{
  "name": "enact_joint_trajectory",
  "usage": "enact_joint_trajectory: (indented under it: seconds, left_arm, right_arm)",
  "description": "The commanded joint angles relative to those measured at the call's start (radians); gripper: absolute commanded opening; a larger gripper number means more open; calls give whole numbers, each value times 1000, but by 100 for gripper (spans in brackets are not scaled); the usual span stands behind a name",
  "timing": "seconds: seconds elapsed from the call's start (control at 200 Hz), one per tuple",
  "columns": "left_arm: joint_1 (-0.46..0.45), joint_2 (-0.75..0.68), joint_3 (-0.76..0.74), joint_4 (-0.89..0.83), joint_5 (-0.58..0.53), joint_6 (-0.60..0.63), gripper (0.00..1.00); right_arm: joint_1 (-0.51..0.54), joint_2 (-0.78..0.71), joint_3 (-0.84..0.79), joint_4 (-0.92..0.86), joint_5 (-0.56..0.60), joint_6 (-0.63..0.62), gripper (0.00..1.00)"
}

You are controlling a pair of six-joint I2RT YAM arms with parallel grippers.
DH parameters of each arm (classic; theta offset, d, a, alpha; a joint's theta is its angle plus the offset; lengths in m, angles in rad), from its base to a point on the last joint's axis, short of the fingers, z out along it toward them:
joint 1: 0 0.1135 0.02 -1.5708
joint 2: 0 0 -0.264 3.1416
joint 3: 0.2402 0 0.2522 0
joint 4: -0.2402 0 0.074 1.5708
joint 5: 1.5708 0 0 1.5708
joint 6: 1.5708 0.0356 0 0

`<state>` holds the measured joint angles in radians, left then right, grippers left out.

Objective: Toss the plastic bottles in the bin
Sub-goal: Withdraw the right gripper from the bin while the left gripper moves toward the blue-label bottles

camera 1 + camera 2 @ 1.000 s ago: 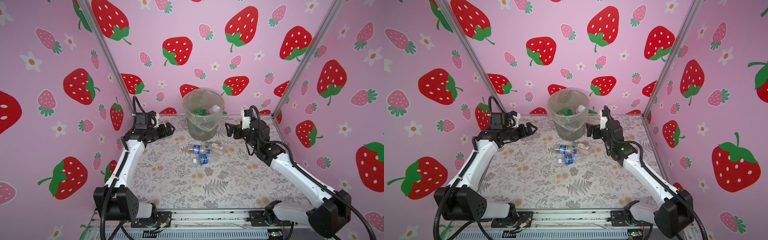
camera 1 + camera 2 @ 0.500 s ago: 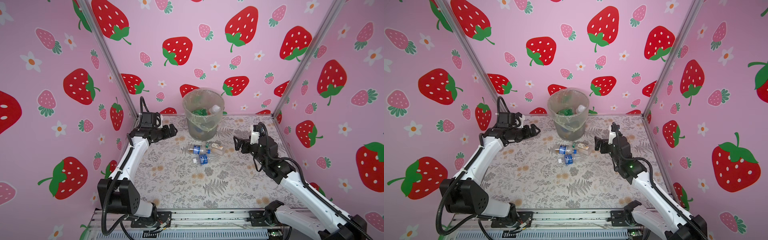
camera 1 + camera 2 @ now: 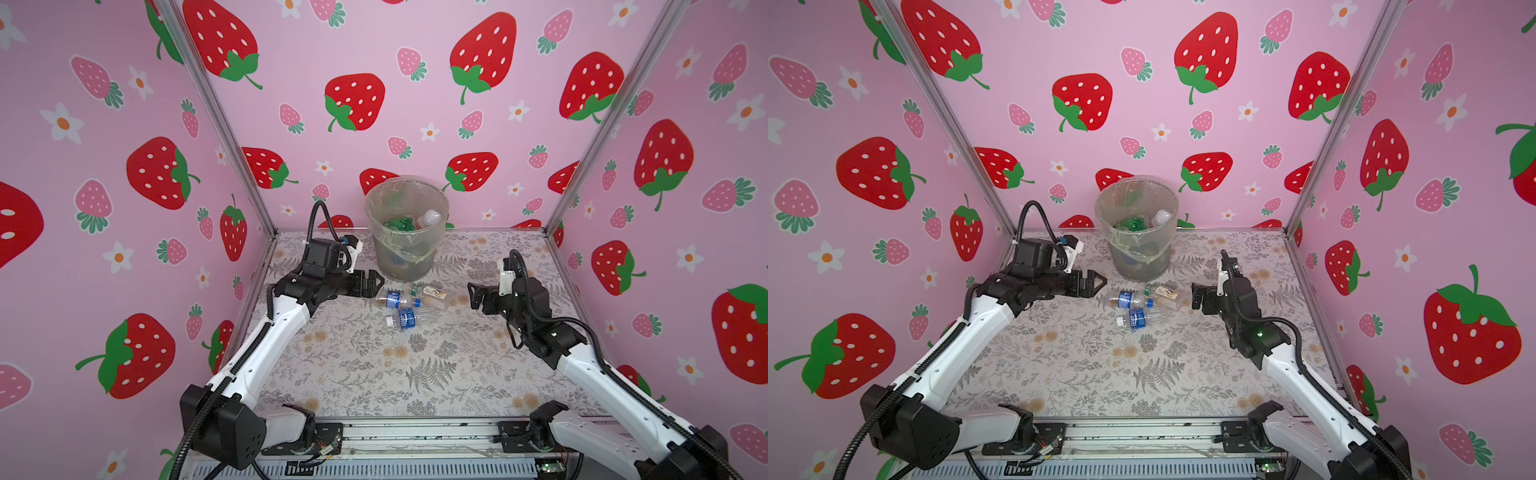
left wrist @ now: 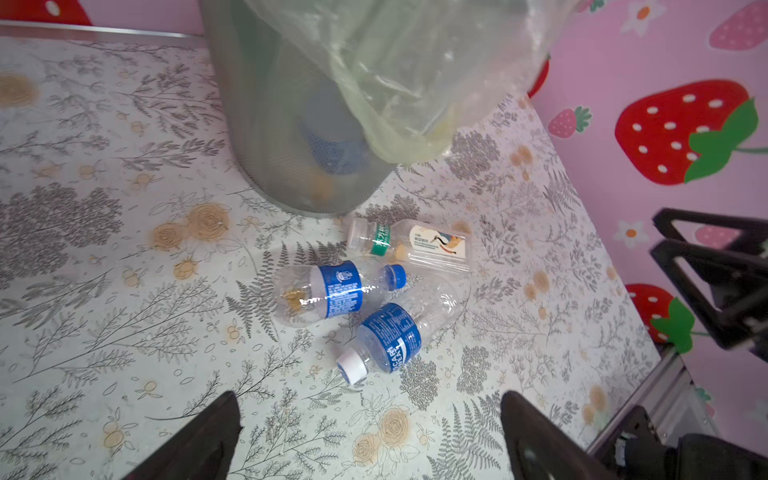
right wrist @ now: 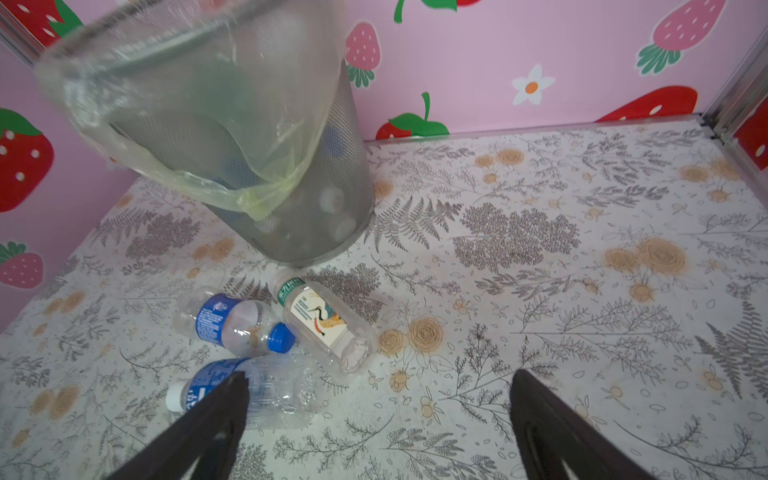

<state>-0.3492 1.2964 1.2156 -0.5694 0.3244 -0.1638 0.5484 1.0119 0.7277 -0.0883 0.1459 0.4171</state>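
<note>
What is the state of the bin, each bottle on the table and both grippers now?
Round grey mesh bin with clear bag liner: upright, partly filled.
Clear bottle with blue label and blue cap: capped, lying down.
Clear bottle with blue label and white cap: capped, lying down.
Clear square bottle with bird label: lying down.
Left gripper: open, empty.
Right gripper: open, empty.

Floral table (image 3: 374, 374), strawberry walls (image 3: 395, 41) (pink), metal posts (image 3: 221, 124)
</note>
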Motion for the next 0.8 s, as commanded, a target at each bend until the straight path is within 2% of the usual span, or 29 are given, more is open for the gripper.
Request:
enact_joint_trajectory:
  seconds: [0.0, 0.195, 0.325, 0.445, 0.62, 0.795]
  left_arm:
    - [-88, -3, -31, 37, -57, 74, 99]
    - [-218, 37, -93, 129, -134, 166, 99]
    - [-273, 117, -28, 49, -74, 262, 99]
    - [-297, 189, 17, 11, -104, 289, 99]
    - [-318, 239, 2, 57, -141, 303, 99]
    - [-383, 261, -8, 67, -247, 351, 99]
  right_arm:
    - [-14, 36, -14, 9, -30, -4, 99]
    - [-31, 66, -19, 20, -37, -9, 99]
    - [-38, 67, -24, 21, -40, -11, 99]
    - [-41, 59, -33, 20, -65, -5, 99]
    - [-42, 32, -57, 16, -65, 2, 99]
    - [-44, 2, -71, 10, -60, -1, 99]
